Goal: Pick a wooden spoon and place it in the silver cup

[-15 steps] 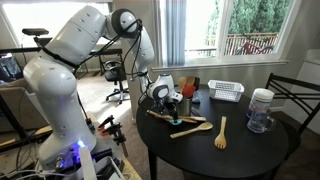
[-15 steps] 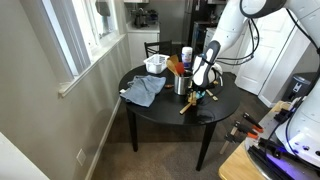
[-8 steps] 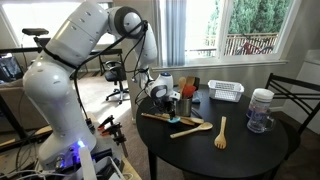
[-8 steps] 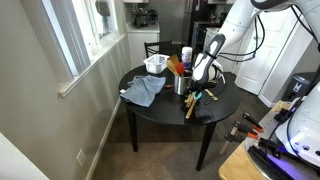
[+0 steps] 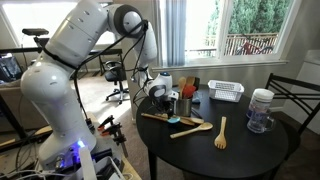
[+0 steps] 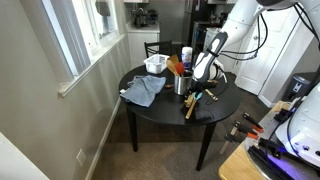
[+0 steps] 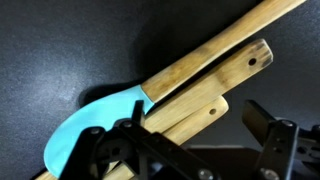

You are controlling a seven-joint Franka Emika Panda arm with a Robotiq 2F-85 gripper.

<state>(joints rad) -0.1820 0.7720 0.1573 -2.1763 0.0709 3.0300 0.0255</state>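
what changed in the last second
The Robotiq gripper rose slightly, open, holding nothing. The slim reddish-brown wooden spoon lies ungrasped. The shiny silver metal cup, clear glass jar with white lid and pale wooden spoon stayed put.

Daylight from windows [image 5: 250, 25] lights both exterior views, glass slightly blown out. My wrist view dim; jaws soft, surface [image 7: 60, 50] near black.

The black tabletop [image 5: 250, 150] carries a white basket [image 5: 227, 92], a lidded glass jar [image 5: 261, 110], a pale wooden utensil [image 5: 221, 133] and a grey cloth [image 6: 145, 91].
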